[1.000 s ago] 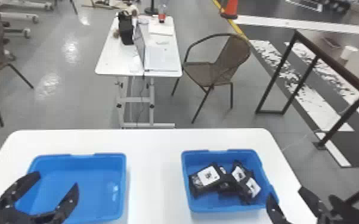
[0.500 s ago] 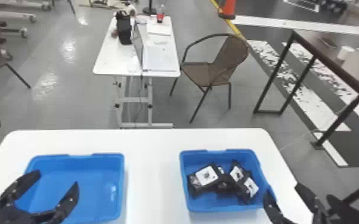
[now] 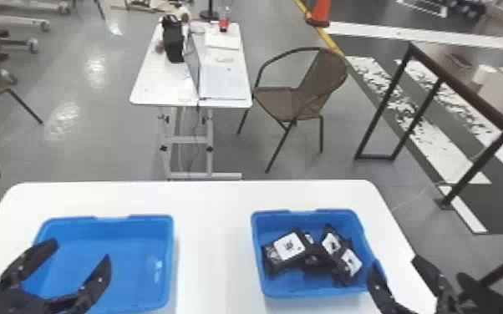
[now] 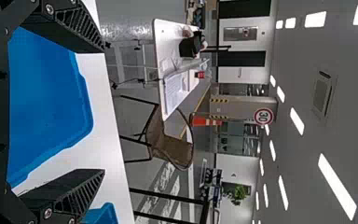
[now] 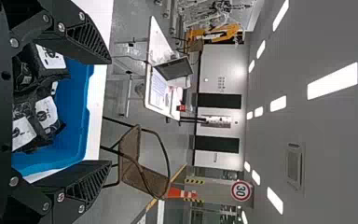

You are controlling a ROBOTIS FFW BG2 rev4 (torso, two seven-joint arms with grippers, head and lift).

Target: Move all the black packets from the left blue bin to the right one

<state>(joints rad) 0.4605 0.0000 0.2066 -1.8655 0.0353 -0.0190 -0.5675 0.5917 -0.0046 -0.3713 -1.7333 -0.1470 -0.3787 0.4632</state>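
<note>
Black packets (image 3: 290, 247) heaped in right bin (image 3: 305, 213) in head view, lying as before; right gripper (image 3: 395, 259) has edged slightly up view beside that bin, fingers wide; left gripper (image 3: 81, 249) wide over left bin (image 3: 150, 217); left wrist view: fingers wide, holding nothing; right wrist view: fingers wide, packets ungripped in bin; transfer looks finished, only retreat likely remains

The bins (image 3: 138, 242) are blue, the packets (image 3: 282, 263) black with white labels (image 3: 290, 245).
</note>
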